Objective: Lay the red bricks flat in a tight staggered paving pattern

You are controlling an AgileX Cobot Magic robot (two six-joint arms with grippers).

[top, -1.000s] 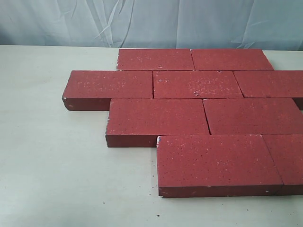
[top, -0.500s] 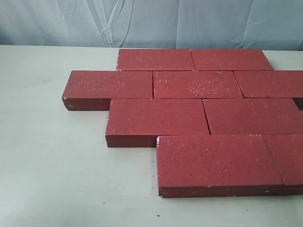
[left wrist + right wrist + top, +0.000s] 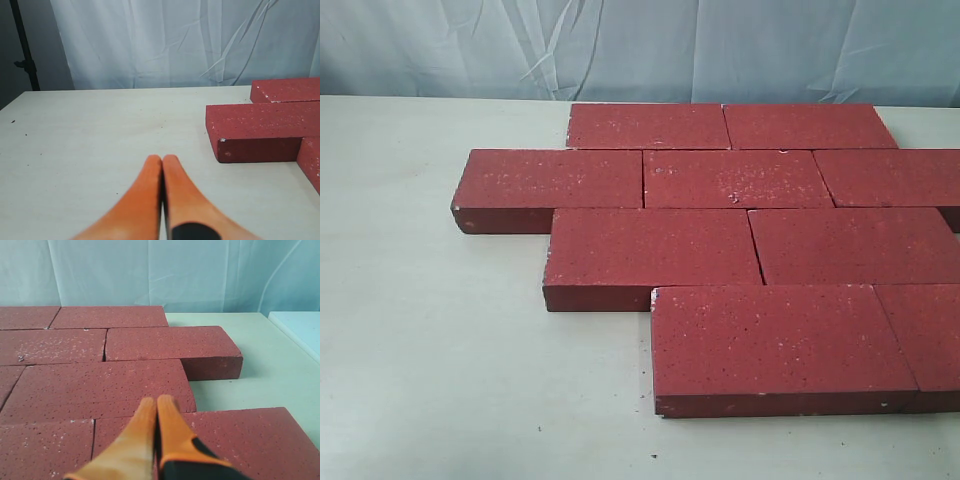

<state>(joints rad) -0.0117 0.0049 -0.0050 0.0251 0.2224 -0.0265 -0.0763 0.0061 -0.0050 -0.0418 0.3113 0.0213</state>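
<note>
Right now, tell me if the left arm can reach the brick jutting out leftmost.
Probably yes: only bare table lies between the shut left gripper and the jutting brick, whose end face is exposed.

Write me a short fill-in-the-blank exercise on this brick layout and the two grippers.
The red bricks lie flat in ____ staggered rows on the table.
The farthest row in the exterior view holds ____ bricks.
The left gripper, over bare table, is ____ and empty.
The right gripper, equally empty, hangs over the ____.
Missing words: four; two; shut; bricks.
</note>
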